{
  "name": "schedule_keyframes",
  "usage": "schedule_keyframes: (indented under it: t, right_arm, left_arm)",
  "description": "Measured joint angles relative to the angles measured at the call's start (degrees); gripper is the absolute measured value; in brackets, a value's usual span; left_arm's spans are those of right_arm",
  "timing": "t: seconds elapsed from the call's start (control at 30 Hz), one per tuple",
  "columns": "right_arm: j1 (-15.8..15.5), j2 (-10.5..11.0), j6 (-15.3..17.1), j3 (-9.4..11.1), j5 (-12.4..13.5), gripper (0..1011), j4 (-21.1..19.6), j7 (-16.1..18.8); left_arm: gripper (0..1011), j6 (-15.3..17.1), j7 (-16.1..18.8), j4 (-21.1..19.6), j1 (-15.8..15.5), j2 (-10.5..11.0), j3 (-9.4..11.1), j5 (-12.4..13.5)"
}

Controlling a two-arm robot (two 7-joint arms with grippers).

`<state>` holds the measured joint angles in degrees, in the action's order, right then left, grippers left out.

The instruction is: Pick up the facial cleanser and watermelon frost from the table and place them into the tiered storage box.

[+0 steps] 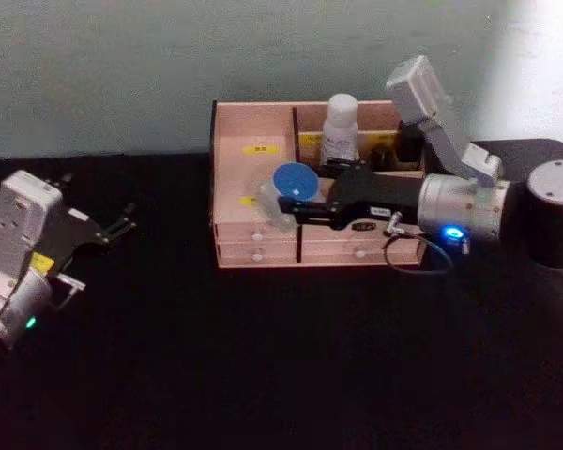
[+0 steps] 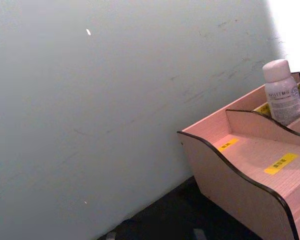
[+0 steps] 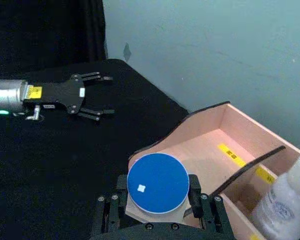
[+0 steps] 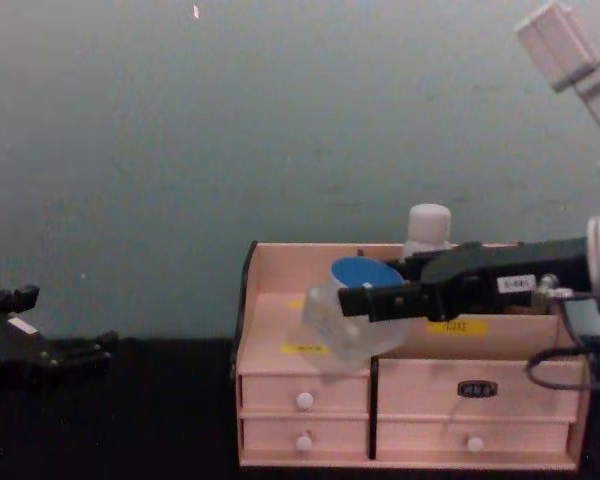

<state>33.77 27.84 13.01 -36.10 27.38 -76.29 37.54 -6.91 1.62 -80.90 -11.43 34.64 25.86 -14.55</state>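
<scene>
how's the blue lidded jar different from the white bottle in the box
The blue-lidded jar is clamped in the right pincer at the front of the tiered storage box; the white bottle stands free and upright in a rear compartment. The jar is squat with a clear body; the bottle is taller and opaque white. Both are capped. The left pincer sits open, idle, on the left.

tiered storage box (image 1: pixel 239 173): pale pink wood, dark edges, yellow labels, white knobs.
jar (image 1: pixel 296 180): blue lid, clear body.
bottle (image 1: pixel 341 122): white.
your right gripper (image 3: pixel 157 187): black.
</scene>
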Motion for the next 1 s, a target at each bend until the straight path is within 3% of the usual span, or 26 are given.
schedule_keyframes:
  t: [0.4,1.0]
  right_arm:
    - [5.58,-5.16,-1.74,-2.16,-2.78,724,8.46,0.67]
    - [12.9,-12.93,-3.89,-2.68,-5.58,724,23.32,1.95]
  left_arm:
    - [1001,0.0,0.0,0.0,0.0,0.0,0.0,0.0]
    - [1001,0.0,0.0,0.0,0.0,0.0,0.0,0.0]
